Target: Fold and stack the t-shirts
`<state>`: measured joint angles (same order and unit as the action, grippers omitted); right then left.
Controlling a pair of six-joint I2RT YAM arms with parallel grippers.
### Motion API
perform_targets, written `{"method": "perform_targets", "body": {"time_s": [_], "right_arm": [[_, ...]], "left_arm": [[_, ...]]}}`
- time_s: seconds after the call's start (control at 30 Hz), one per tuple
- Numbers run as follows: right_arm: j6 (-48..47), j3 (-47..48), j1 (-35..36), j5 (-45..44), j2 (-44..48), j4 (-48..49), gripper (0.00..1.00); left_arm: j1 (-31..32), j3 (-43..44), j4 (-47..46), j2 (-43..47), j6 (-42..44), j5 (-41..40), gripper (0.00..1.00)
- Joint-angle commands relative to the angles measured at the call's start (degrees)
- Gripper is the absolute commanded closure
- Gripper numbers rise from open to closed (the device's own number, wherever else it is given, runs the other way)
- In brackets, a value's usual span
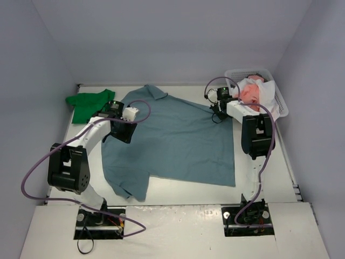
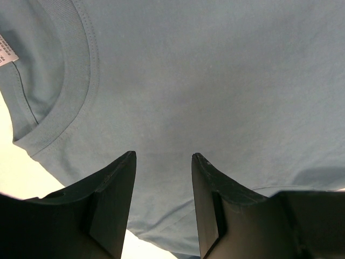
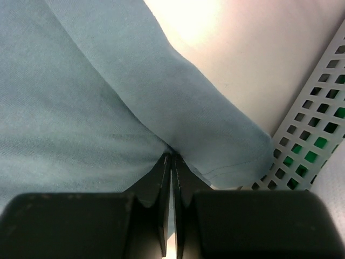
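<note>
A light blue t-shirt [image 1: 180,137] lies spread flat across the middle of the table. My left gripper [image 1: 122,131] hovers over its left side, near the ribbed collar [image 2: 75,70]. In the left wrist view the left gripper [image 2: 163,156] is open, with only flat cloth [image 2: 226,81] showing between the fingers. My right gripper [image 1: 217,113] is at the shirt's far right corner. In the right wrist view the right gripper [image 3: 172,157] is shut, pinching a fold of the blue cloth [image 3: 81,108] beside the bottom hem [image 3: 226,156]. A bright green t-shirt [image 1: 89,103] lies folded at the back left.
A white mesh basket [image 1: 280,100] stands at the back right, close to my right gripper, holding salmon pink [image 1: 249,93] and white cloth. Its perforated wall [image 3: 318,135] shows in the right wrist view. Bare table [image 1: 183,197] runs along the near edge.
</note>
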<state>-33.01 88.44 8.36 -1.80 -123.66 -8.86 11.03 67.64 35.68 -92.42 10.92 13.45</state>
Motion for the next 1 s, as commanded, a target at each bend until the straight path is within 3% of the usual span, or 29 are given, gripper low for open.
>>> {"method": "perform_targets", "body": {"time_s": [0.0, 0.1, 0.17, 0.27, 0.5, 0.7, 0.97], "right_arm": [[-0.73, 4.10, 0.78, -2.49, -0.71, 0.52, 1.00], [-1.18, 8.75, 1.31, -4.09, -5.00, -0.10, 0.96], [0.05, 13.13, 1.39, -3.65, -8.52, -1.59, 0.84], [1.98, 13.78, 1.66, -1.81, -8.19, -2.91, 0.80], [2.60, -4.30, 4.99, 1.27, 12.95, -3.53, 0.67], [1.73, -12.41, 6.84, 6.89, 27.30, -10.73, 0.65], [-2.22, -25.33, 11.50, 4.88, 38.48, -14.07, 0.64]], "left_arm": [[-0.30, 3.38, -0.79, 0.05, 0.16, -0.27, 0.59], [-0.30, 3.99, -0.18, 0.22, -0.11, -0.18, 0.59], [-0.22, 3.91, 0.18, 0.75, -0.19, -0.27, 0.59], [-0.30, 2.86, 0.70, 1.63, 0.07, -0.01, 0.59], [-0.30, -1.18, 0.97, 7.69, 2.70, 1.14, 0.59], [-0.13, -5.49, 1.40, 15.77, 6.57, 3.59, 0.59], [0.22, -9.80, 13.96, 26.40, 18.95, 12.73, 0.59]]}}
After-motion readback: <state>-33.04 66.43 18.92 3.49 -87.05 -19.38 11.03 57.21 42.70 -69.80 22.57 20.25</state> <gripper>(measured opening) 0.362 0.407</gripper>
